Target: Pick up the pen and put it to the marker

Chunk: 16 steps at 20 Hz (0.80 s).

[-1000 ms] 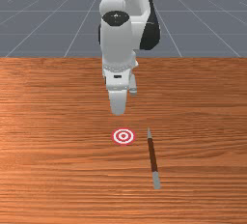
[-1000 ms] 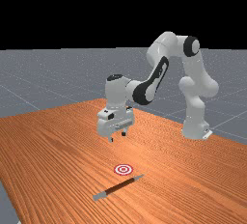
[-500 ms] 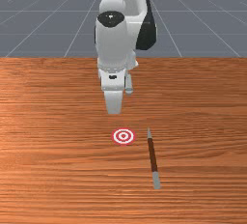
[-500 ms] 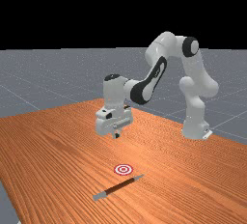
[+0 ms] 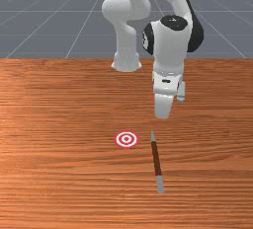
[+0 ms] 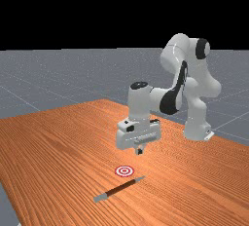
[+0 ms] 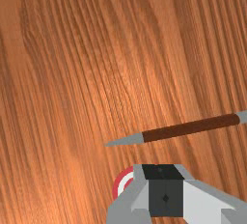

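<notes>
High over the table hangs my gripper (image 6: 139, 151), its fingers together and holding nothing. In the wrist view the gripper (image 7: 165, 191) covers part of the red-and-white ring marker (image 7: 118, 188). The pen (image 5: 156, 158), brown with a grey tip and a grey end, lies flat on the wood, its tip pointing toward the arm's side of the table. The round marker (image 5: 126, 139) is flat on the table, to the front view's left of the pen's tip. In the front view, the hand stands beyond that tip and hides the fingertips.
The arm's base (image 6: 196, 131) stands at the far side of the orange-brown table (image 6: 53, 147). In the front view the forearm reaches in from the upper right, above the table.
The fingers have come together from a spread stance. After a small shift to the front view's left, my hand has swung well to the right. Pen and marker have stayed put.
</notes>
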Motion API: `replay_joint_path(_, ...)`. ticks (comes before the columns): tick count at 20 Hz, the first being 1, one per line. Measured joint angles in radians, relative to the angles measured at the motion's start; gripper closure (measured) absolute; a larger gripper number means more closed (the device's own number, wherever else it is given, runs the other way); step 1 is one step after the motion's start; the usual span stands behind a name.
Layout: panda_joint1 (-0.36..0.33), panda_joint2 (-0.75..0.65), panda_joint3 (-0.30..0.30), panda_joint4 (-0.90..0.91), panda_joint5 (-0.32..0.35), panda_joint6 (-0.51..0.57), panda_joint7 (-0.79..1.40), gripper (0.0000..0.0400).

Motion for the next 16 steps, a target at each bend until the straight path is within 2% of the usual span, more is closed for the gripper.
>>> replay_joint_path(4,0.039,0.034,0.05,0.06,-0.023,-0.046,-0.099,0.04)
replay_joint_path(9,0.045,0.033,0.053,0.048,-0.032,-0.017,-0.111,0.04)
replay_joint_path(12,0.061,0.053,0.036,0.082,-0.055,-0.041,-0.074,0.04)
replay_joint_path(14,0.065,0.06,0.042,0.092,-0.032,-0.037,-0.042,0.04)
replay_joint_path(16,0.098,0.084,0.039,0.132,-0.03,-0.052,0.04,0.04)
